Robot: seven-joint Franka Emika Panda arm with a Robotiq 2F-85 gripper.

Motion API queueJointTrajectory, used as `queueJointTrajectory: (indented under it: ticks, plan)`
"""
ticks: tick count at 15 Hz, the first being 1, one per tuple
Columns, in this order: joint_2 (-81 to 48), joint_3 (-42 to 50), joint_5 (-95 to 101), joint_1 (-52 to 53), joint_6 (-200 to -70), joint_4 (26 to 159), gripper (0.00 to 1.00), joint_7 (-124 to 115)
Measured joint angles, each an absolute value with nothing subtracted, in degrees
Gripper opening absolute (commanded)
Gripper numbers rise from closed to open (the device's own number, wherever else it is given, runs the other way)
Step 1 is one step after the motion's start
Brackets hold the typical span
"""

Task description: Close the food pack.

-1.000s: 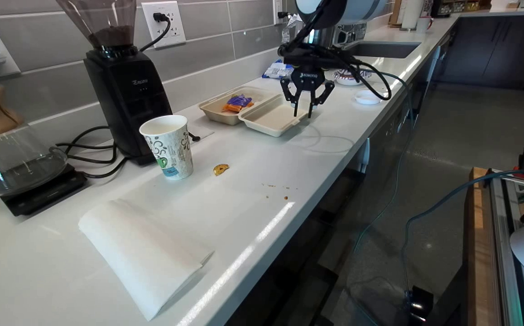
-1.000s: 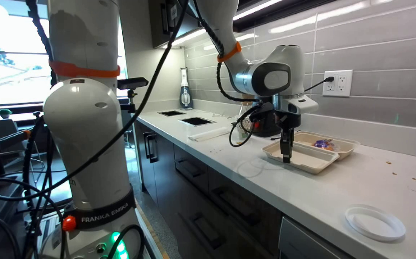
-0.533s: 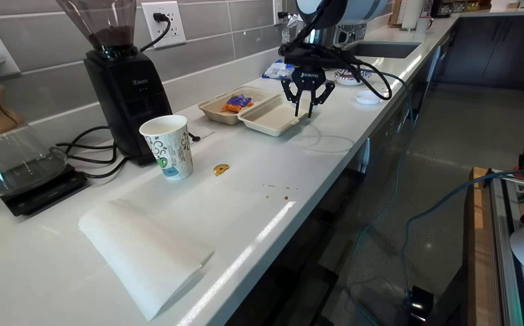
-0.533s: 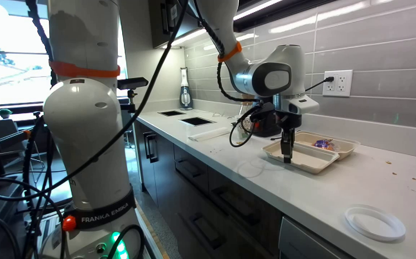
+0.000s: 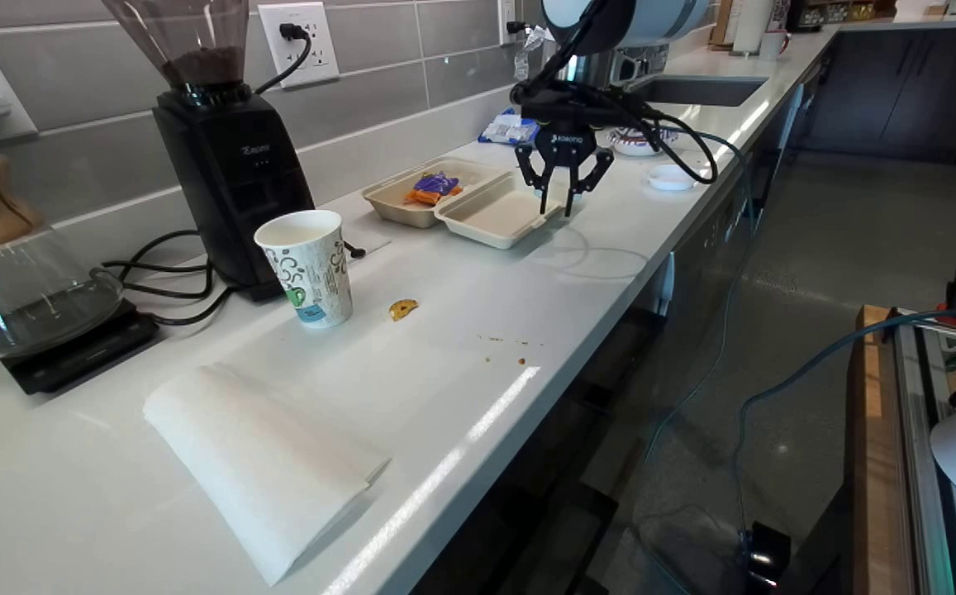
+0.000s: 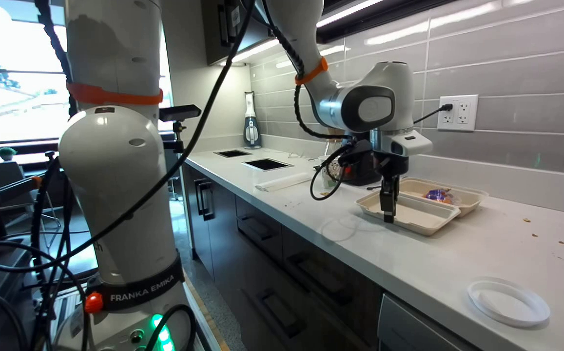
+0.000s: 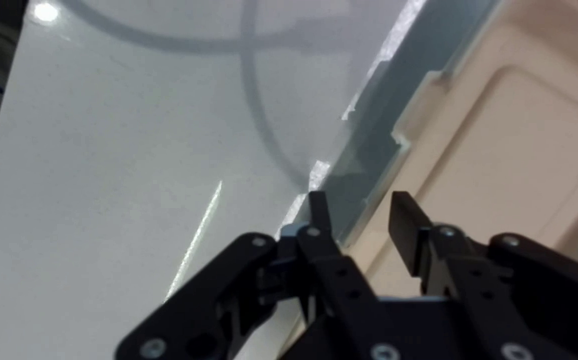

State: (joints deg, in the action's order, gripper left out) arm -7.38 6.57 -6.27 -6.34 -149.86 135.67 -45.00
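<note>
The clamshell takeout box (image 5: 490,212) seems light, bendable; pinch its tab (image 7: 421,110), wrist-view one o'clock from the narrow-gapped, empty pincer (image 7: 359,200).

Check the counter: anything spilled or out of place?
Yes. A broken-looking snack piece lies bare on the counter near the cup, with crumbs scattered nearby. In an exterior view, more brown bits lie off beside the box. They look odd strewn straight on the counter.
</note>
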Motion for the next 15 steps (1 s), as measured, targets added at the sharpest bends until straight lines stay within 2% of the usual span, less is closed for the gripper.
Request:
queueJointTrajectory:
  ticks: [2, 3, 5, 8, 10, 11, 12, 15]
  plan:
    - [-7.4, 6.6, -6.5, -6.3, -149.8, 135.9, 0.31, -45.0]
    - [-7.4, 6.6, -6.6, -6.3, -149.8, 136.0, 0.24, -45.0]
    - [-7.4, 6.6, -6.8, -6.3, -149.8, 136.1, 0.32, -45.0]
    - [-7.4, 6.6, -7.0, -6.3, -149.8, 136.1, 0.25, -45.0]
    - [-7.4, 6.6, -7.0, -6.3, -149.8, 136.1, 0.17, -45.0]
    - [-7.4, 6.6, -7.0, -6.3, -149.8, 136.1, 0.01, -45.0]
    - [-7.3, 6.7, -7.0, -6.3, -149.8, 136.1, 0.04, -45.0]
    - [-7.3, 7.0, -7.0, -6.3, -149.8, 136.0, 0.00, -45.0]
